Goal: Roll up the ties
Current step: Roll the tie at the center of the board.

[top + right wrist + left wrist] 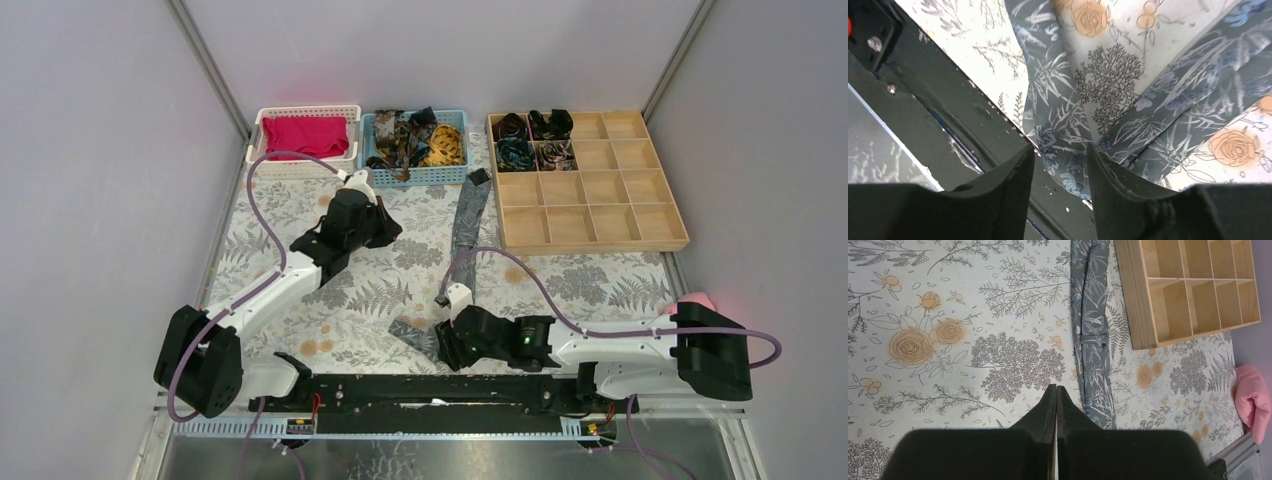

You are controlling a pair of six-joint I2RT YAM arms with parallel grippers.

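A long dark grey patterned tie (470, 215) lies flat on the floral mat, running from near the blue basket down to the front edge. Its wide part shows in the left wrist view (1095, 340). Its narrow end (1048, 90) is folded over by the black front rail. My right gripper (440, 345) is open, and its fingertips (1060, 147) straddle that folded end. My left gripper (385, 225) is shut and empty (1056, 387), just left of the tie's middle. Several loose ties (415, 140) fill the blue basket. Coiled ties (530, 140) sit in the wooden tray's back-left compartments.
The wooden compartment tray (620, 228) stands at the back right, and its corner (1143, 335) is close to the tie. A white basket (300, 165) holds a magenta cloth. A pink cloth (1253, 400) lies at the right edge. The black rail (948, 100) runs along the front.
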